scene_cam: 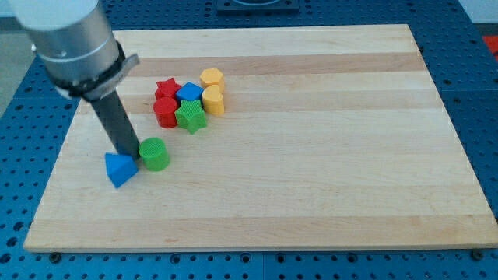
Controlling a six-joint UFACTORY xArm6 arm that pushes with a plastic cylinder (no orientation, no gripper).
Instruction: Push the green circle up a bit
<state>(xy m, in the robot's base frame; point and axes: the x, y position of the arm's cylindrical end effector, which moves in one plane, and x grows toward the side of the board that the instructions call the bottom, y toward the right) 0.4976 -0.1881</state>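
The green circle (155,153) is a short green cylinder lying on the wooden board (311,179) at the view's left. My tip (127,154) is the lower end of the dark rod. It stands just left of the green circle, close to or touching it. A blue triangle block (119,169) lies right below the tip, at the view's lower left of the green circle.
A tight cluster sits above and to the right of the green circle: a red star (166,88), a red block (165,111), a blue block (189,93), a green star (191,117), and two yellow blocks (212,78) (213,99). The arm's grey body (74,39) fills the top left.
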